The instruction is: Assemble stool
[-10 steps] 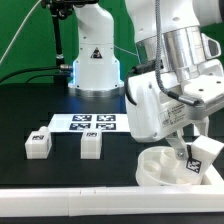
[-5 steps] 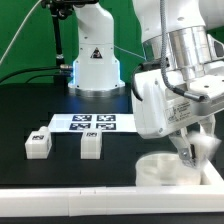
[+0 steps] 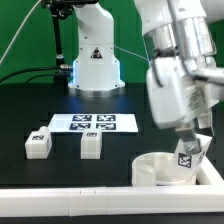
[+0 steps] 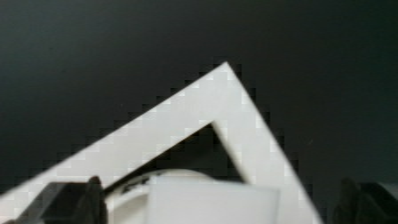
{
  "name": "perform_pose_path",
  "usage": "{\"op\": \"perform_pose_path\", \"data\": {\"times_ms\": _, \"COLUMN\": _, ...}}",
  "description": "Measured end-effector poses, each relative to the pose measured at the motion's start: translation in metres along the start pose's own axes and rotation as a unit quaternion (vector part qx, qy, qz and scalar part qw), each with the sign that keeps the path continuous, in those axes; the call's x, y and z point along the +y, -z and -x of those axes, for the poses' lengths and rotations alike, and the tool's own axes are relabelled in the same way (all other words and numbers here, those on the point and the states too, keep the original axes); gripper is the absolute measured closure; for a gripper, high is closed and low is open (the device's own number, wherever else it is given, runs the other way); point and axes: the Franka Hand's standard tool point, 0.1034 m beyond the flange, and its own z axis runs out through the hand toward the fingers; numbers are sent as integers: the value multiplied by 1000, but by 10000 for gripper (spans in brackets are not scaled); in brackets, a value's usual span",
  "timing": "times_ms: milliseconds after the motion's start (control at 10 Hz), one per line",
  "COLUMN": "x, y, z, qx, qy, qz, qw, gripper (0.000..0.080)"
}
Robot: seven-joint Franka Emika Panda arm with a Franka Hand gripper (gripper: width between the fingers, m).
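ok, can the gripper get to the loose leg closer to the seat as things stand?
Probably yes. That leg stands alone on the table, top uncovered, apart from the other loose leg and the marker board. The gripper is over the seat, jaws apart, seemingly holding nothing.

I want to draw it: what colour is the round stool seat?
The seat is white, seen best in the exterior view.

The arm (image 3: 178,90) points down, end effector (image 4: 221,203) low (fingers (image 4: 75,200) spread wide apart).
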Motion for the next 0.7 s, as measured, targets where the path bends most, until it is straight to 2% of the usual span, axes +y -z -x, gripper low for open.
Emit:
{"op": "perform_pose_path", "data": {"times_ms": 100, "x": 2, "y": 3, "z": 4, "qx": 3, "qy": 57, "qz": 12, "qw": 998, "gripper": 151}}
{"op": "perform_pose_path", "data": {"times_ms": 200, "x": 3, "y": 3, "z": 6, "qx": 8, "qy": 95, "qz": 15, "qw": 995, "gripper": 151}}
{"op": "perform_pose_path", "data": {"times_ms": 500, "x": 2, "y": 2, "z": 4, "qx": 9, "qy": 184, "qz": 15, "qw": 983, "gripper": 151}}
{"op": "perform_pose_path", "data": {"times_ms": 600, "x": 2, "y": 3, "z": 3, "qx": 11, "qy": 264, "qz": 22, "qw": 964, "gripper": 151}}
{"op": "perform_pose_path", "data": {"times_ms": 700, "x": 3, "y": 5, "z": 2, "qx": 11, "qy": 360, "qz": 38, "qw": 932, "gripper": 151}}
